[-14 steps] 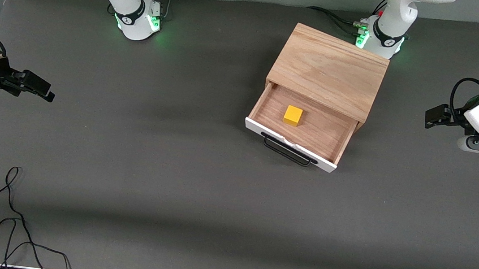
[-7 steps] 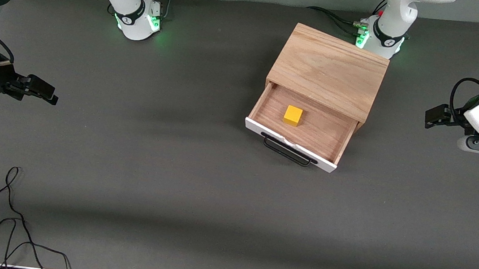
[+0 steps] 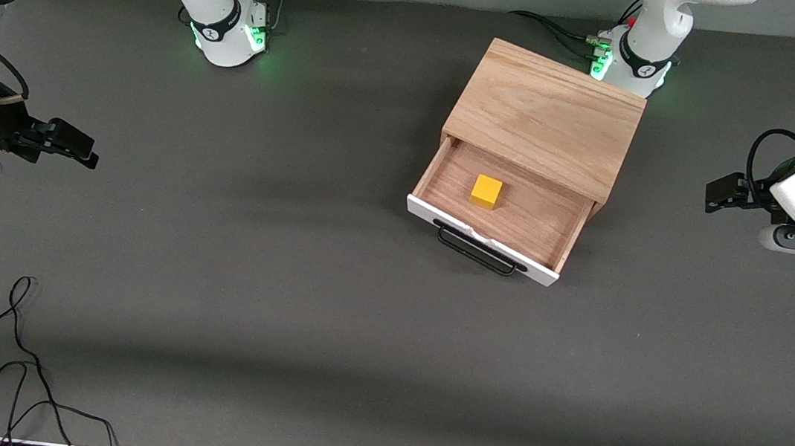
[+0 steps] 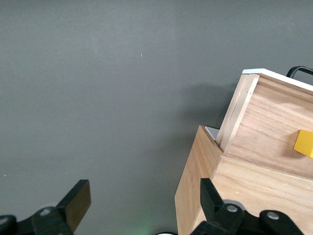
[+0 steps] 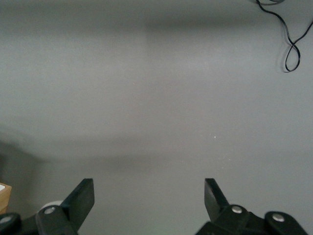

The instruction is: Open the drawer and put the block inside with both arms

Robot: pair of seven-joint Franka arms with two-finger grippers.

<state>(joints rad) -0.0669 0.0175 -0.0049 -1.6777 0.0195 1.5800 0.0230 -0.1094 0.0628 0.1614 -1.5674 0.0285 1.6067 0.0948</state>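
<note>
The drawer (image 3: 534, 222) stands pulled out of the light oak box (image 3: 545, 113), its white front and black handle (image 3: 476, 252) facing the front camera. The yellow block (image 3: 486, 191) rests on the drawer floor, clear of the walls. My right gripper (image 3: 81, 146) hangs open and empty over bare mat at the right arm's end of the table. My left gripper (image 3: 719, 194) hangs open and empty at the left arm's end, apart from the box. The left wrist view shows its gripper (image 4: 144, 200) wide apart, with the drawer (image 4: 239, 115) and block (image 4: 304, 143) off to one side. In the right wrist view its gripper (image 5: 149, 196) spans only grey mat.
A loose black cable (image 3: 15, 359) lies on the mat near the front camera at the right arm's end, also seen as a cable (image 5: 292, 46) in the right wrist view. Both arm bases (image 3: 228, 32) stand along the table's edge farthest from the front camera.
My right gripper has drifted slightly toward the table's middle. The left arm, the drawer and the block have not moved.
</note>
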